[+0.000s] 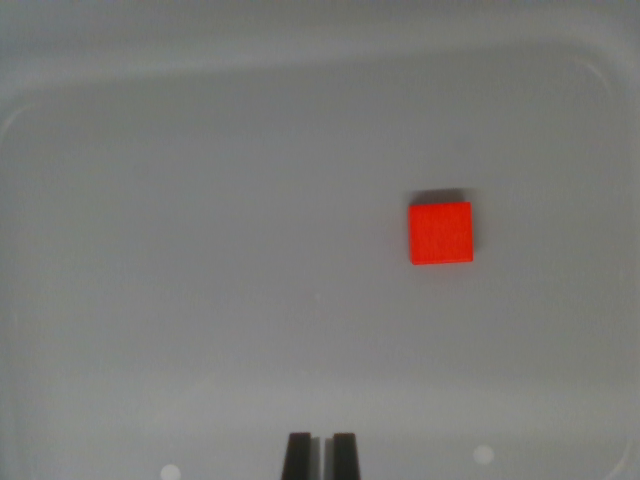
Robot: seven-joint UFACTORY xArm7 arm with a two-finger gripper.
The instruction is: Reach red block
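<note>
The wrist view is evenly lit and fairly dim, a soft grey cast over the whole smooth grey tray floor point(200, 250), with no hard glare. The picture is soft throughout; nothing has a crisp edge. The small red square block point(440, 233) is saturated enough that its top face shows no texture, and it throws a short dark shadow along its upper edge, so light arrives from the lower side of the frame. The tray's raised rim blurs into paler bands near the top and corners. The two dark fingertips of the gripper point(321, 457) at the bottom edge are out of focus. Two faint pale spots sit low in the frame.
</note>
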